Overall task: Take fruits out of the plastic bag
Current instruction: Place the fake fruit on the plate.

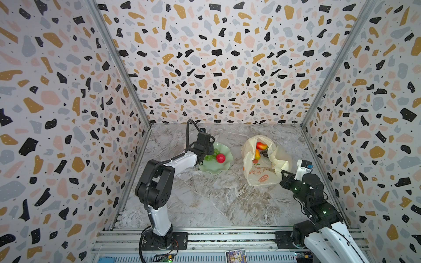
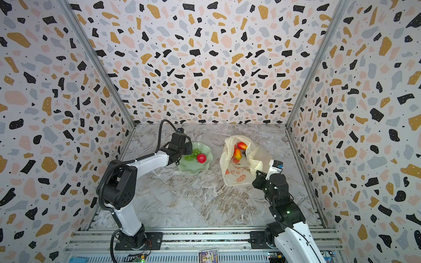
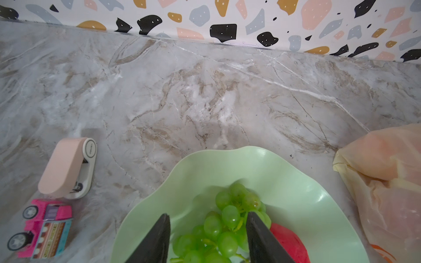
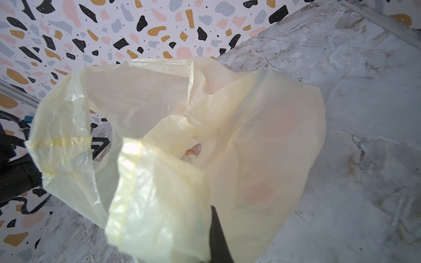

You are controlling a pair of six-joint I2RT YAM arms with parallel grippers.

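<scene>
fruits: small toy fruits, some on a plate and some in the bag, all on the grey marble-patterned tabletop (image 1: pixel 227 200).
plastic bag: pale-yellow translucent crinkly plastic bag (image 1: pixel 262 173) with orange print, on the right side of the table, mouth gaping at its far end.
in the bag: two red-yellow peach-like pieces (image 1: pixel 261 145) show at the mouth, with a dark cluster (image 1: pixel 265 155) beside them that is too small to make out.
plate: pale green wavy-rimmed plate (image 1: pixel 214 169), left of the bag and apart from it.
on the plate: green grape bunch (image 3: pixel 223 227), touching a red round apple (image 1: pixel 220 158) on its right.
left gripper: left gripper (image 3: pixel 207 215) sits low over the plate, its black fingers spread wide on either side of the grapes, gripping nothing.
right gripper: right gripper (image 1: pixel 282 172) is at the bag's near right edge, pinched closed on a fold of the film and holding it raised.
far left: pink toy truck (image 3: pixel 43 227) beside a pale pink stapler-shaped gadget (image 3: pixel 68 168).
</scene>
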